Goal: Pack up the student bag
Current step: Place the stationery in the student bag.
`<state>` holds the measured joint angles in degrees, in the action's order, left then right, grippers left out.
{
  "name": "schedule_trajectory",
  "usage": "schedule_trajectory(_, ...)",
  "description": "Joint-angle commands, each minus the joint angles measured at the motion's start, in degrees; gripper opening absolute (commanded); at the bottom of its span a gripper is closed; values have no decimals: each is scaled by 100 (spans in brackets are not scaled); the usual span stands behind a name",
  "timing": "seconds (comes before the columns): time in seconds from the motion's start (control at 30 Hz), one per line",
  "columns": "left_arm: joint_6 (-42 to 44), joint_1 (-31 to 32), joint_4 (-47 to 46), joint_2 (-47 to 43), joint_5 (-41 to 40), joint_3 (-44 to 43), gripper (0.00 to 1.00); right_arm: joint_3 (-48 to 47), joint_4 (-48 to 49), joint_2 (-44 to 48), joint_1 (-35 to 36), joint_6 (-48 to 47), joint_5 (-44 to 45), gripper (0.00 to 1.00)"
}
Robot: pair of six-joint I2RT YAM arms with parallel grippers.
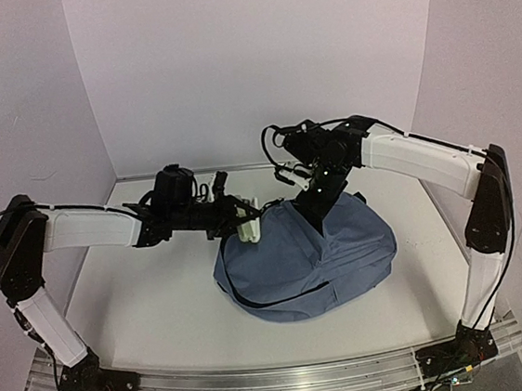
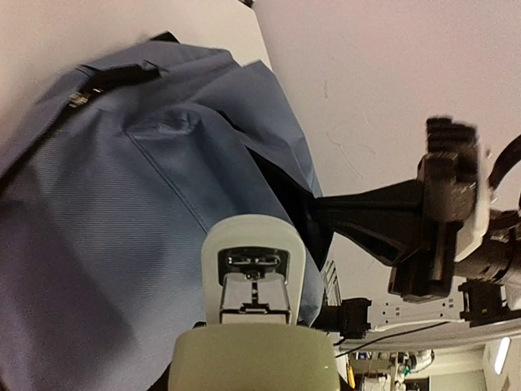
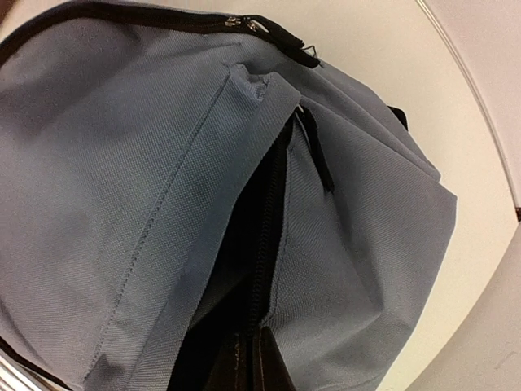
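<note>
The student bag (image 1: 314,255), a soft blue-grey backpack, lies in the middle of the white table. Its main zipper gapes as a dark slit (image 3: 256,244) between the front panel and the back. My right gripper (image 1: 312,211) comes down on the bag's far top edge; its dark fingertips (image 3: 236,371) are pressed together, pinching the fabric at the zipper line. My left gripper (image 1: 241,220) hovers at the bag's upper left, shut on a white stapler-like object (image 2: 252,277) that hides its fingers. The object points toward the bag (image 2: 114,212), near the opening.
The right arm's black wrist (image 2: 444,220) reaches in close beside the white object. A black zipper (image 1: 253,301) curls along the bag's near side. A metal rail (image 1: 280,380) runs along the table's front edge. White walls close the back and sides.
</note>
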<state>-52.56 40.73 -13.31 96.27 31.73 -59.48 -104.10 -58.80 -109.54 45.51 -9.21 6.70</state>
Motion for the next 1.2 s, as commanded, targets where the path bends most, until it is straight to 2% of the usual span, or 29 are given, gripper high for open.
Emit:
schedule_trajectory(0.0, -502, 402, -1694, 680, 697, -524, 0, 92, 504, 485, -155, 416, -866, 0)
schedule_trajectory(0.17, -807, 687, -2368, 1262, 842, -813, 0, 191, 670, 587, -155, 500, -1059, 0)
schedule_trajectory(0.3, -914, 909, -2531, 1619, 989, -1033, 0, 302, 808, 656, -156, 530, -1221, 0)
schedule_trajectory(0.47, -1615, 955, -3298, 2204, 1106, -1081, 0, 406, 948, 845, -156, 523, -1546, 0)
schedule_trajectory(0.63, -1960, 998, -3690, 2626, 1192, -1271, 0, 676, 1106, 1135, -157, 447, -1943, 0)
schedule_trajectory(0.87, -1843, 995, -3425, 2732, 1175, -1595, 0, 1060, 1133, 1326, -150, 385, -2368, 0)
schedule_trajectory(1.0, -1763, 997, -3280, 2911, 1140, -2066, 0, 1137, 1133, 1339, -156, 384, -2468, 0)
schedule_trajectory(1.17, -1832, 973, -3293, 3081, 614, -2294, 0, 1096, 1133, 1366, -154, 520, -2465, 0)
